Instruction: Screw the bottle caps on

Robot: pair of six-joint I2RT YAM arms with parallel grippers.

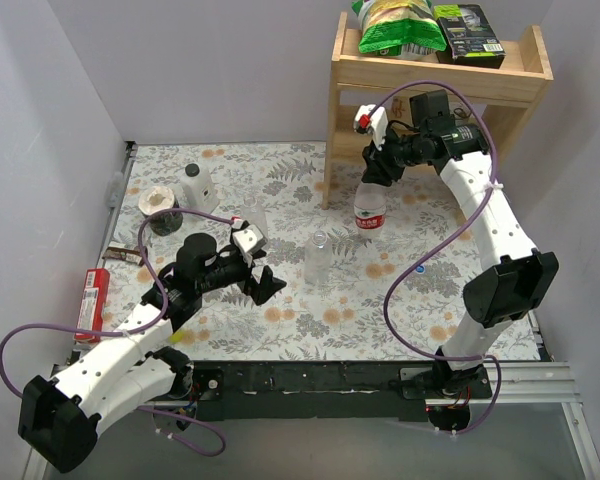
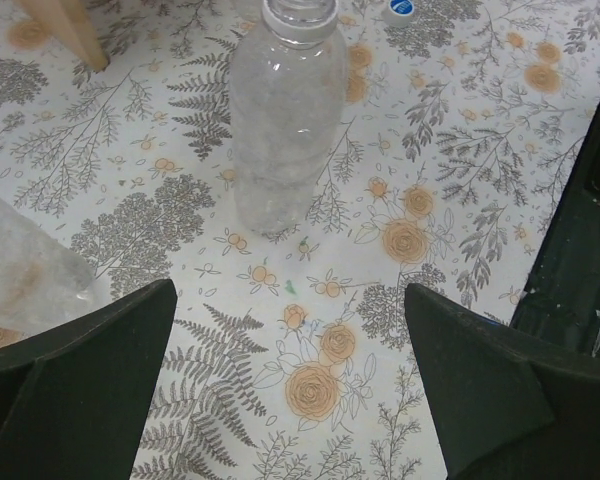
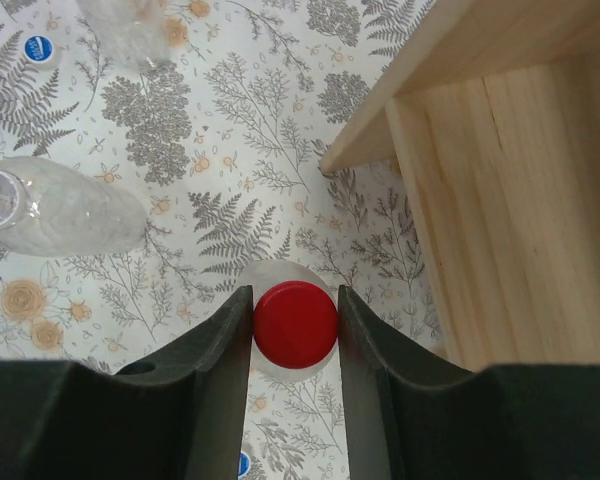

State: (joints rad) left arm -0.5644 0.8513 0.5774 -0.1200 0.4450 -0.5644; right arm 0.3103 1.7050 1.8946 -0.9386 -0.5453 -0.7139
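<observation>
My right gripper [image 3: 296, 320] is shut on the red cap [image 3: 296, 324], which sits on the mouth of the red-label bottle [image 1: 370, 212]; the bottle's clear rim [image 3: 272, 272] shows around the cap. In the top view the right gripper [image 1: 378, 172] hides the cap. An uncapped clear bottle [image 2: 285, 110] stands mid-table [image 1: 318, 258], ahead of my open, empty left gripper [image 2: 290, 330] [image 1: 265, 285]. Another clear bottle [image 2: 20, 270] is at that gripper's left. One blue cap [image 1: 420, 268] [image 2: 400, 8] lies on the cloth, and a second blue cap [image 3: 242, 462] lies near the red-label bottle.
A wooden shelf [image 1: 430, 70] with snack bags stands behind the right gripper, its leg [image 3: 500, 200] close by. A white opaque bottle [image 1: 195, 185] and a small jar [image 1: 160, 205] stand at back left. A red packet [image 1: 96, 290] lies at the left edge.
</observation>
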